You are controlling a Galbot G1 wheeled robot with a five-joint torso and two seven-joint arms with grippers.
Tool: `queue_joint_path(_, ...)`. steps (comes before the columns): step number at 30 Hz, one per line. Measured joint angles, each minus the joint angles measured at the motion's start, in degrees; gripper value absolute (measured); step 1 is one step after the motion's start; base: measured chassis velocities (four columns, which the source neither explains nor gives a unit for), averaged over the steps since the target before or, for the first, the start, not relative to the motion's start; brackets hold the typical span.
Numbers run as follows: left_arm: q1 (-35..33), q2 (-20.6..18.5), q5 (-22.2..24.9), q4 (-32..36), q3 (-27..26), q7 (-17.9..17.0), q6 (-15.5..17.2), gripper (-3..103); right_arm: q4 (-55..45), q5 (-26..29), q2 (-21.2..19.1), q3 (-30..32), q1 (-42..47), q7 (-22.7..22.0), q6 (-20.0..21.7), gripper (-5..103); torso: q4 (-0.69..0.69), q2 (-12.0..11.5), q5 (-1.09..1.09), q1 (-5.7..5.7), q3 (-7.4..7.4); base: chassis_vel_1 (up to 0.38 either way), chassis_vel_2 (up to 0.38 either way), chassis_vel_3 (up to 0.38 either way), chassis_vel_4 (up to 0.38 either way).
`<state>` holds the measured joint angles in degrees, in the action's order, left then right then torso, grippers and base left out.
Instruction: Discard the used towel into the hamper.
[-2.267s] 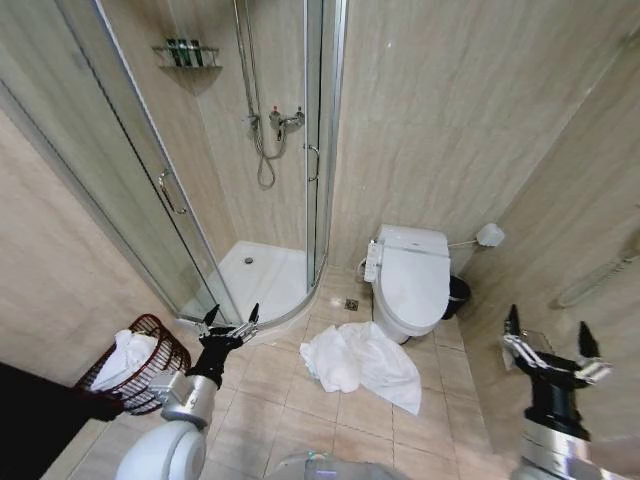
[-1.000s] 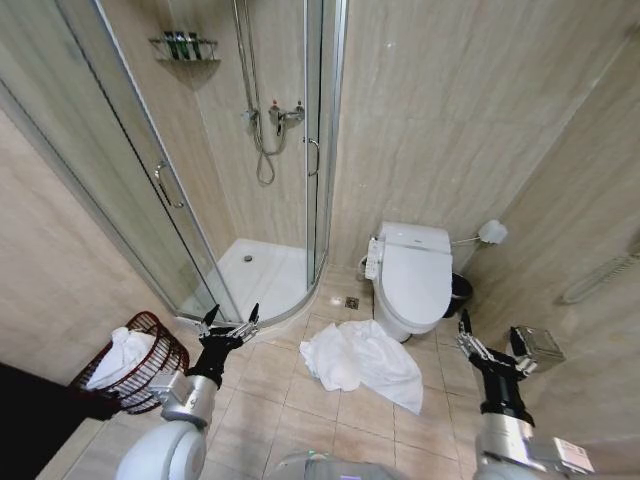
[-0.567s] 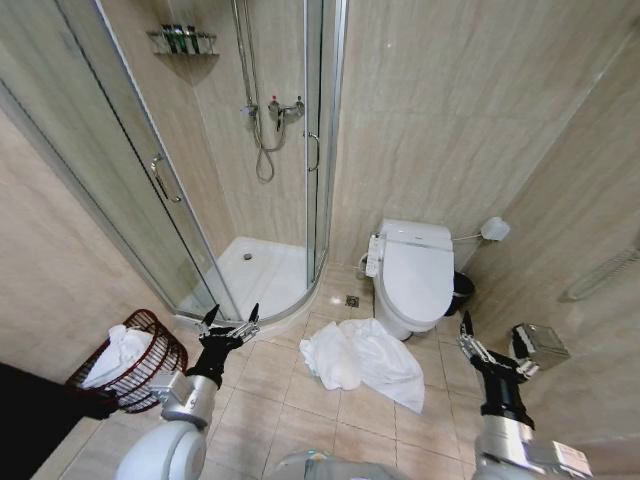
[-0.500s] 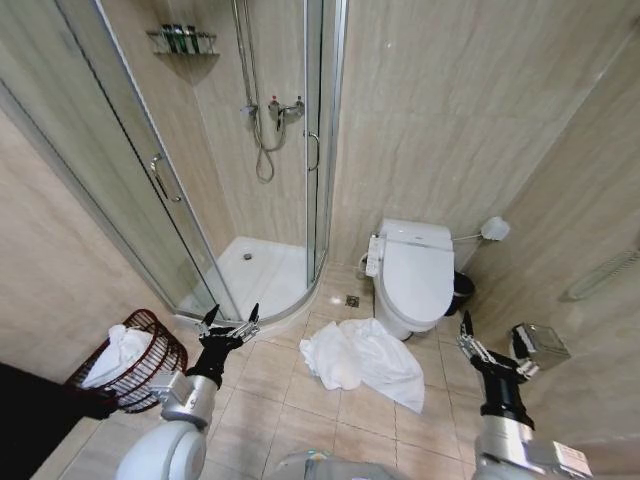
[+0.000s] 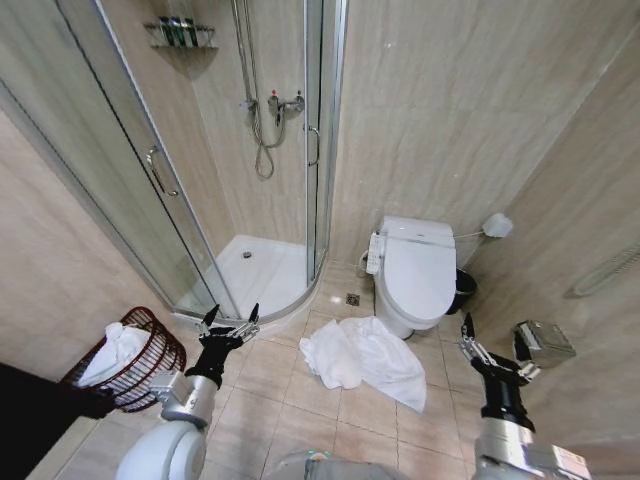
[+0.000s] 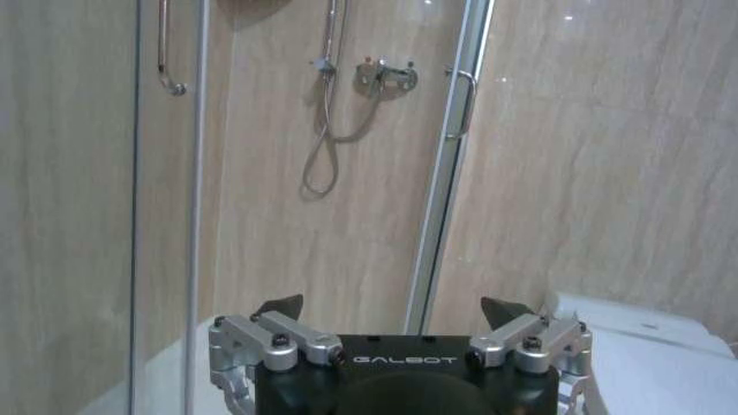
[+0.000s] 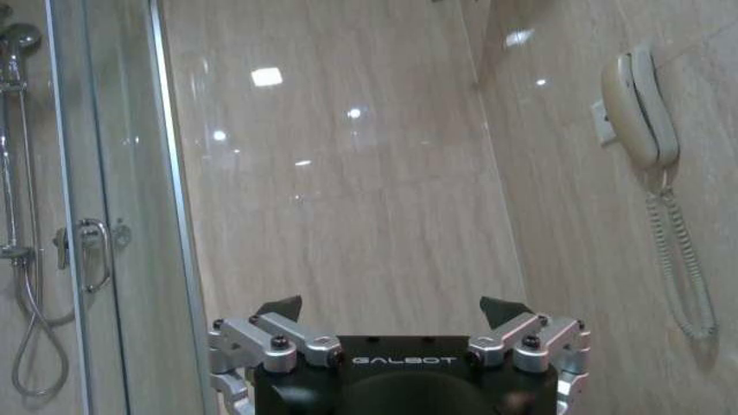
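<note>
A crumpled white used towel [image 5: 362, 363] lies on the tiled floor in front of the toilet. The dark red-brown wicker hamper [image 5: 150, 372] stands at the lower left by the shower's edge, with white cloth [image 5: 106, 351] inside it. My left gripper [image 5: 228, 319] is open, raised between the hamper and the towel, empty. My right gripper [image 5: 495, 338] is open too, held up to the right of the towel near the wall. In the left wrist view the left gripper [image 6: 393, 305] points at the shower; in the right wrist view the right gripper [image 7: 392, 304] points at the wall.
A white toilet [image 5: 415, 275] stands against the back wall, with a small black bin [image 5: 461, 291] beside it. A glass shower cabin [image 5: 250, 265] fills the back left. A metal paper holder [image 5: 545, 342] and a wall phone [image 7: 645, 108] hang on the right wall.
The view has shifted slightly, so the room sits a little differently. My right gripper came inward and lower from its earlier spot at the far right. The left arm and towel have not moved.
</note>
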<state>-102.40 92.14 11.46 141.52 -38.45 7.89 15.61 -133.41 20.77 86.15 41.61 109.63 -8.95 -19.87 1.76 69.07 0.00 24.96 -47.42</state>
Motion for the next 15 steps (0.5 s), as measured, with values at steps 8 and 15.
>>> queue_joint_path(8,0.00,0.00,0.00,0.00,0.00,0.00,0.00,100,0.51,0.13,0.00,-0.15,-0.09,0.48,-1.36,100,0.00,-2.66,0.00,-1.20,1.47,0.000,0.000,0.000,0.000)
queue_joint_path(15,0.00,0.00,0.00,0.00,0.00,0.00,0.00,100,0.76,0.23,0.04,-0.12,-0.16,0.93,-1.95,100,0.00,-4.59,0.00,-2.07,2.52,0.000,0.000,0.000,0.000)
